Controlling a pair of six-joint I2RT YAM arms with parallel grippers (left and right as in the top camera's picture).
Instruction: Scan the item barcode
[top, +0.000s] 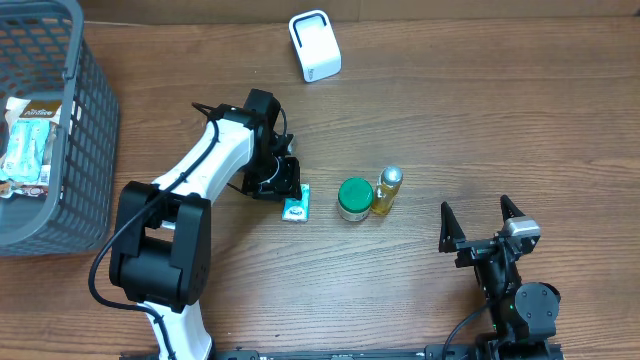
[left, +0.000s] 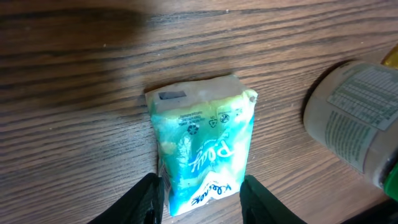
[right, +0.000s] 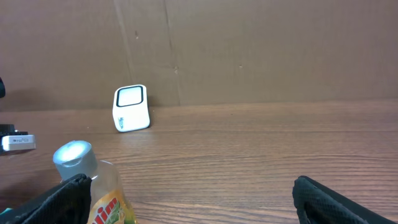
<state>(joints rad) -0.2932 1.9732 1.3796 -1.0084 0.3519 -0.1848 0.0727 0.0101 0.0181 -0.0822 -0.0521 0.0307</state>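
Note:
A small teal-and-white tissue pack (top: 296, 207) (left: 202, 146) lies flat on the wooden table, its white end with a dark label pointing away from the wrist camera. My left gripper (top: 285, 190) (left: 200, 179) hovers over the near end of the pack, with both black fingers part open and not touching it. The white barcode scanner (top: 315, 45) (right: 131, 108) stands at the table's far edge, well apart from the pack. My right gripper (top: 478, 212) (right: 191, 181) rests near the front right, open wide and holding nothing.
A green-lidded jar (top: 354, 198) (left: 354, 118) and a yellow bottle with a silver cap (top: 387, 190) (right: 93, 186) stand just right of the pack. A grey plastic basket (top: 95, 120) holding packaged goods sits at the far left.

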